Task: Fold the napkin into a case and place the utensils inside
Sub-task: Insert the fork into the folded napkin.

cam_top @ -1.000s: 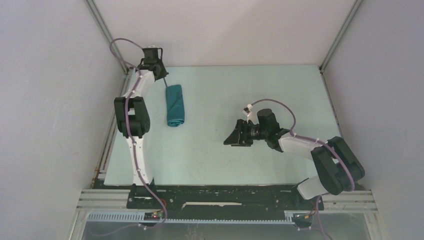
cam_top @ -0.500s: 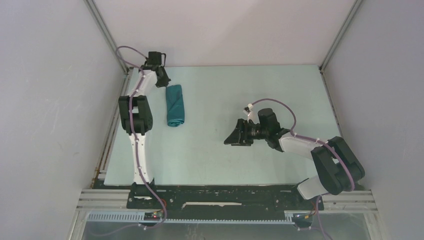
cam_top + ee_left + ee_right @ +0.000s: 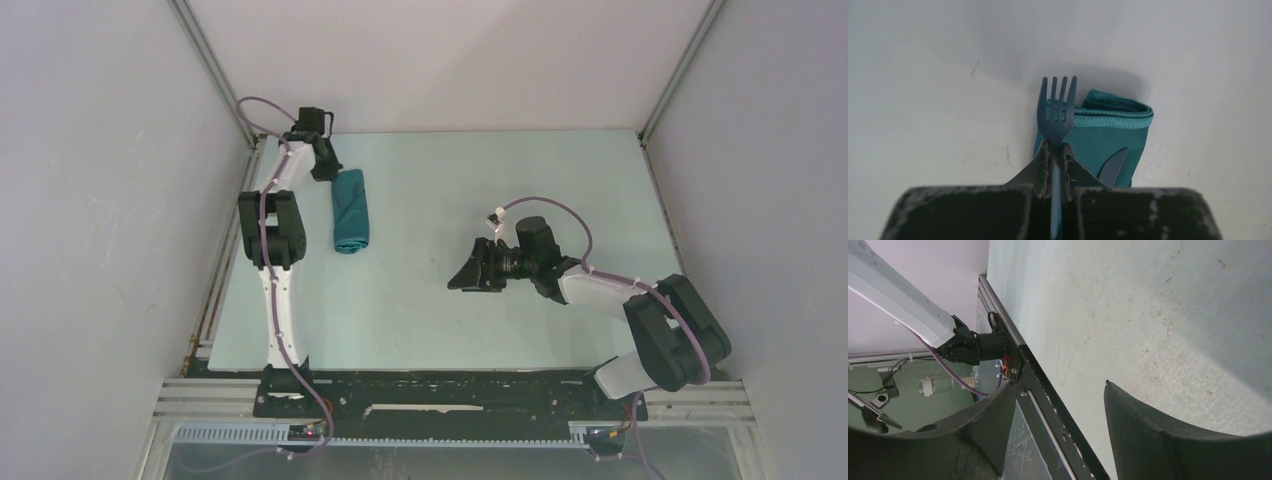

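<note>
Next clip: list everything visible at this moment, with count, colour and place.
case: one, teal, folded oblong, far left of the table.
fork: one, blue-grey, tines over the case's edge, handle in the left jaws.
blade: one, blue-grey, knife-like, against the case, partly hidden.
table: one, pale green.
left arm: one, white and black, jaws shut on the fork.
right arm: one, white and black, mid-table, jaws open and empty.

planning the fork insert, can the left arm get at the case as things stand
Probably yes: the left gripper, shut on the fork, is right at one end of the case, and nothing lies between them. A knife already shows on the cloth beside it.
</note>
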Robot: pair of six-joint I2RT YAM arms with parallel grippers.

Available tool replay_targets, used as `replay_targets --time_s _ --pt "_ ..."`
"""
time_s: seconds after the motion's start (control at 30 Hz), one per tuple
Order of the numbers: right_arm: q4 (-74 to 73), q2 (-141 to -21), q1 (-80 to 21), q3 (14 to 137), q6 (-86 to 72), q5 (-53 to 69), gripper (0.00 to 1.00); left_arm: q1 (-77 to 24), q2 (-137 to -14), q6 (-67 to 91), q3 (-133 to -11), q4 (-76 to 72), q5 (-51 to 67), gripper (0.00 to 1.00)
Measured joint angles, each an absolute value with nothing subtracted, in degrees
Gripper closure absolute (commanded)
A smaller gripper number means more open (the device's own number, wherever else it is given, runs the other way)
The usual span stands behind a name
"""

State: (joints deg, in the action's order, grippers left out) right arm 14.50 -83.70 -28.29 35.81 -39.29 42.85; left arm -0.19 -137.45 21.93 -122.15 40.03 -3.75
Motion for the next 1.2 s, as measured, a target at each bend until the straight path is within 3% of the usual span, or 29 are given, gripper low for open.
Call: replay_targets --time_s 0.53,0.87,1.2 --pt "15.25 -83.68 -31.31 35.81 -39.31 43.11 0.28 -1.19 -130.06 18.28 -106.41 37.78 -2.15 1.00" --pt "15.05 -81.78 -31.92 35.31 -39.29 42.50 0.28 -2.09 -129.47 16.88 -105.67 37.41 -0.91 0.98" --pt "14.79 -81.54 -32.16 35.00 -39.29 42.24 0.28 -2.13 -129.47 16.93 -105.73 38.48 1.32 0.90"
